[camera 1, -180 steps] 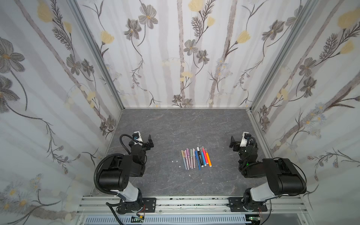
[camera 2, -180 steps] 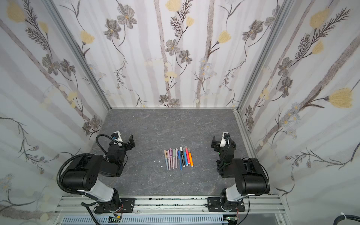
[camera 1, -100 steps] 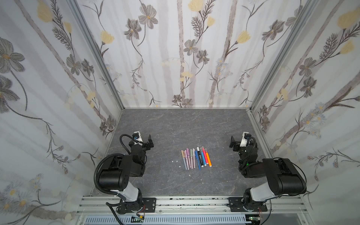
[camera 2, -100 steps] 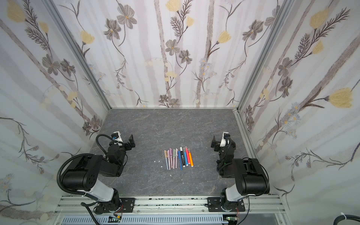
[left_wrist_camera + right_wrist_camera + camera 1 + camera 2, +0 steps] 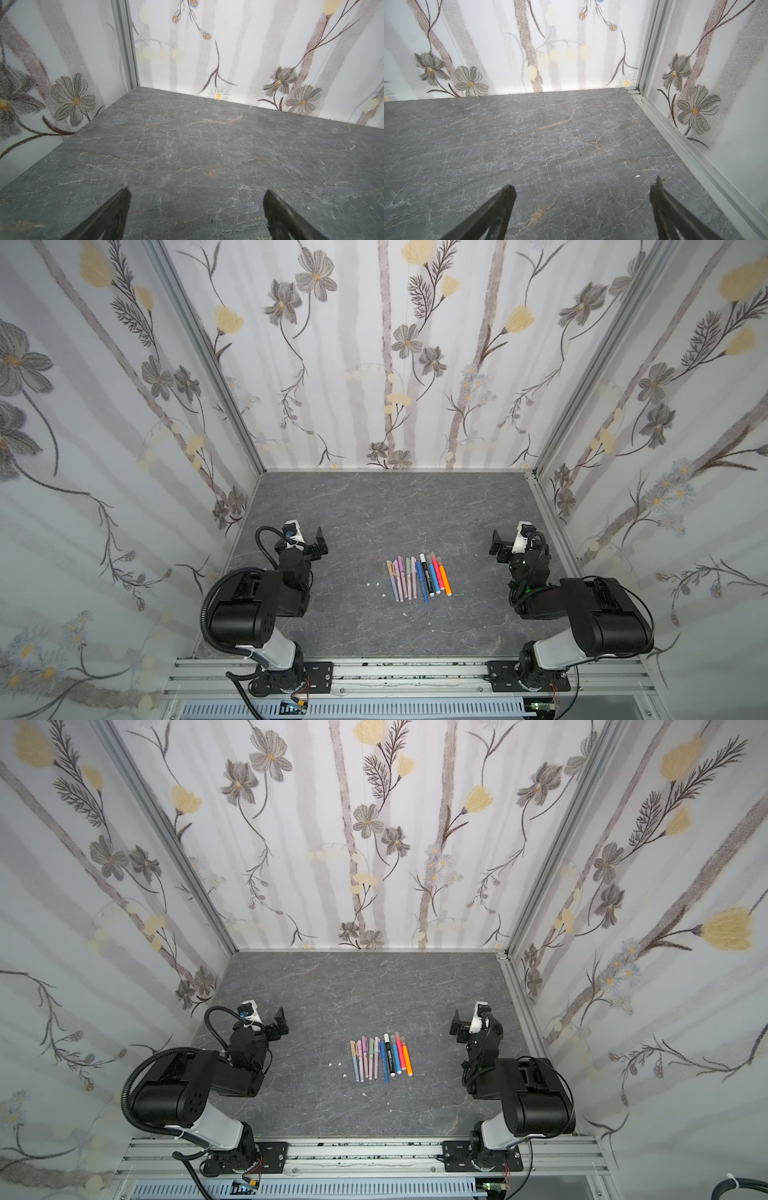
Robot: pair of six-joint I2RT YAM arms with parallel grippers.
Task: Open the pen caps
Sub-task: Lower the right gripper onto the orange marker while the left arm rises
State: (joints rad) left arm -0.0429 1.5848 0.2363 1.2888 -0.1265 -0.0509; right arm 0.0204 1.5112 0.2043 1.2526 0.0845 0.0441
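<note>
Left jaws: spread wide with nothing between them. Your left wrist view shows only bare worktop [image 5: 207,145] between the two tips.
Right jaws: also wide apart and empty. In your right wrist view the tips frame bare worktop [image 5: 529,145], with a white fleck [image 5: 637,176] just beyond one tip.
Left arm [image 5: 249,605]: you have it folded low on the left side in both top views. Its jaws face the back wall, well apart from the pens.
Right arm [image 5: 598,614]: folded low on the right side in the same way, jaws facing the back wall and equally clear of the pens.
Pens [image 5: 417,578]: they lie side by side in one tight row on the worktop between your two arms, nearer the front rail than the back wall. The pastel barrels are on the left of the row and an orange pen [image 5: 444,580] is on its right edge.
Pen caps [image 5: 400,562]: they sit on the far ends of the barrels, pointing at the back wall. The black marker [image 5: 426,578] wears a white one.
White specks [image 5: 374,584]: a few lie loose just left of the row.
Walls [image 5: 395,364]: flowered paper surrounds the worktop on three sides.
</note>
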